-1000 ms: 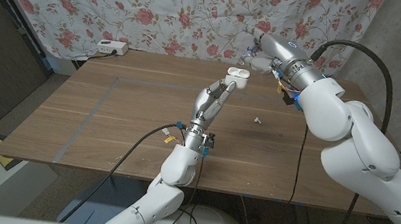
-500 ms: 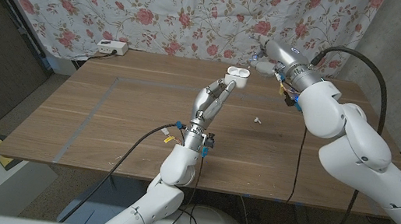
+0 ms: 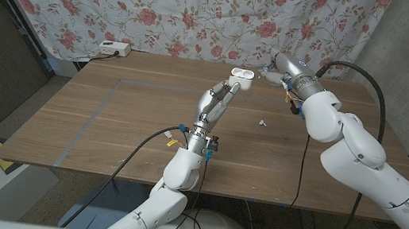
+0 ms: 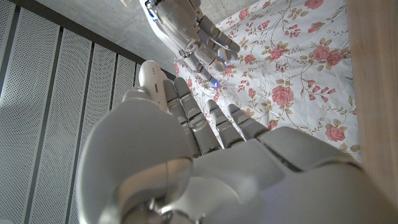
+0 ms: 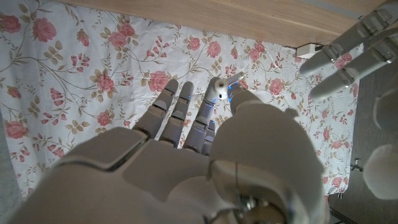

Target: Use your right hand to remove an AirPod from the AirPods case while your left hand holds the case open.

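My left hand [image 3: 218, 100] is raised over the middle of the table and holds the white AirPods case [image 3: 241, 75] at its fingertips, lid open. The case [image 4: 150, 76] also peeks out beside my fingers in the left wrist view. My right hand [image 3: 275, 77] hovers just right of the case, near the table's far edge, a small gap apart from it. In the right wrist view that hand [image 5: 205, 155] pinches a white AirPod [image 5: 219, 88] between thumb and a finger. A second small white piece [image 3: 262, 123], seemingly an AirPod, lies on the table right of my left forearm.
The wooden table [image 3: 137, 137] carries grey tape lines [image 3: 100, 106] on its left half. A white power strip [image 3: 113, 49] sits at the far left edge. A floral cloth [image 3: 164, 4] hangs behind the table.
My right hand has drawn down and to the right, away from the case, toward the table's far edge. The left hand and the case have stayed still.
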You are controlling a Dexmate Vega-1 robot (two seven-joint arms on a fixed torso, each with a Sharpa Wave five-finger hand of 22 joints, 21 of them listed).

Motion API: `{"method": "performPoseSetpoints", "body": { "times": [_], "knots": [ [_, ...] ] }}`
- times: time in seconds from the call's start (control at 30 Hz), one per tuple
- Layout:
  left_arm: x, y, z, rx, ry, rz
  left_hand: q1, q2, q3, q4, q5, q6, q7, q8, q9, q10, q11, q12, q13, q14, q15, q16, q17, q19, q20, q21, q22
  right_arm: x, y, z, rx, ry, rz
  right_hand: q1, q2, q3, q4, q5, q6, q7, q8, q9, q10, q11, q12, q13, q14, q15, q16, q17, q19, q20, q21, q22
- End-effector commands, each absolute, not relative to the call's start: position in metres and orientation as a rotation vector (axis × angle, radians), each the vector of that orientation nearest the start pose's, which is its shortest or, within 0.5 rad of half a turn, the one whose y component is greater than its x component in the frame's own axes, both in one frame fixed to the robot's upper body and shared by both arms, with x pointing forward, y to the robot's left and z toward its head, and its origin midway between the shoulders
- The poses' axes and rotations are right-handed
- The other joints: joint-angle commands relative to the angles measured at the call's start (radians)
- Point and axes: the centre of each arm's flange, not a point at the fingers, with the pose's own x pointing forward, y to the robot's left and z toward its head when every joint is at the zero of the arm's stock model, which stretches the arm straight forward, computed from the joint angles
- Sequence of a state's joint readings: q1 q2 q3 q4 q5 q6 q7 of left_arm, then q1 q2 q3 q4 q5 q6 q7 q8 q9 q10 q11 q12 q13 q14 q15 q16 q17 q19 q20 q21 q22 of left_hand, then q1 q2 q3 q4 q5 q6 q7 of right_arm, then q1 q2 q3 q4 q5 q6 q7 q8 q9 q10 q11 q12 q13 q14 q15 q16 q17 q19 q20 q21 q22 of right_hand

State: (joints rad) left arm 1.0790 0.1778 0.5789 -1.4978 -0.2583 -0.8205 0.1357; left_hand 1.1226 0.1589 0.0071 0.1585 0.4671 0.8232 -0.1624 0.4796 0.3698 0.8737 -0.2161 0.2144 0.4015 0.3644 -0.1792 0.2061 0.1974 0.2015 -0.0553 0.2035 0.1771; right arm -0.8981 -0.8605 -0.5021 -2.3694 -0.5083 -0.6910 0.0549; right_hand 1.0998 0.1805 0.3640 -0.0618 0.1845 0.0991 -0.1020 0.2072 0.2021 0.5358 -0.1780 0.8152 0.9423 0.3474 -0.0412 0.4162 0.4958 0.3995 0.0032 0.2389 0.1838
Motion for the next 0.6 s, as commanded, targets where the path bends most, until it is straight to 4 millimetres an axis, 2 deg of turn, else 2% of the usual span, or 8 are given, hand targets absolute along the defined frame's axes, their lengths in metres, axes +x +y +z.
{"method": "performPoseSetpoints", "body": {
  "times": [0.03,0.3,0.6],
  "knots": [
    [0.502,0.062,-0.067,-0.224,-1.062,-0.432,0.010,0.016,0.007,0.000,0.002,0.026,-0.022,0.024,0.065,0.006,-0.001,0.000,0.004,0.002,-0.025,0.001,0.004,-0.001,0.001,-0.002,0.002,0.521,-0.201,0.056,-1.197,-0.593,-0.160,-0.006,0.003,-0.001,0.002,-0.001,0.009,-0.005,0.003,0.006,0.016,-0.028,0.007,0.003,-0.013,-0.148,-0.009,0.001,-0.002,-0.013,0.003,0.004],
    [0.501,0.062,-0.065,-0.220,-1.064,-0.427,0.009,0.016,0.008,0.000,0.001,0.029,-0.021,0.025,0.064,0.007,-0.001,-0.001,0.004,0.002,-0.025,0.001,0.004,-0.001,0.001,-0.002,0.002,0.549,-0.211,0.038,-1.173,-0.548,-0.165,-0.012,0.002,-0.003,0.004,-0.002,0.015,-0.007,0.003,0.006,0.013,-0.032,0.009,0.003,-0.019,-0.152,-0.016,-0.001,-0.006,-0.019,0.001,0.004],
    [0.502,0.059,-0.065,-0.226,-1.062,-0.431,0.008,0.016,0.008,0.000,0.000,0.029,-0.019,0.025,0.064,0.007,-0.001,-0.001,0.006,0.001,-0.025,0.001,0.004,-0.002,0.001,-0.002,0.002,0.565,-0.215,0.021,-1.181,-0.530,-0.166,-0.019,0.002,-0.006,0.008,-0.003,0.017,-0.011,0.001,0.006,0.012,-0.034,0.011,0.002,-0.025,-0.154,-0.023,-0.002,-0.015,-0.020,-0.002,0.004]
  ]
}}
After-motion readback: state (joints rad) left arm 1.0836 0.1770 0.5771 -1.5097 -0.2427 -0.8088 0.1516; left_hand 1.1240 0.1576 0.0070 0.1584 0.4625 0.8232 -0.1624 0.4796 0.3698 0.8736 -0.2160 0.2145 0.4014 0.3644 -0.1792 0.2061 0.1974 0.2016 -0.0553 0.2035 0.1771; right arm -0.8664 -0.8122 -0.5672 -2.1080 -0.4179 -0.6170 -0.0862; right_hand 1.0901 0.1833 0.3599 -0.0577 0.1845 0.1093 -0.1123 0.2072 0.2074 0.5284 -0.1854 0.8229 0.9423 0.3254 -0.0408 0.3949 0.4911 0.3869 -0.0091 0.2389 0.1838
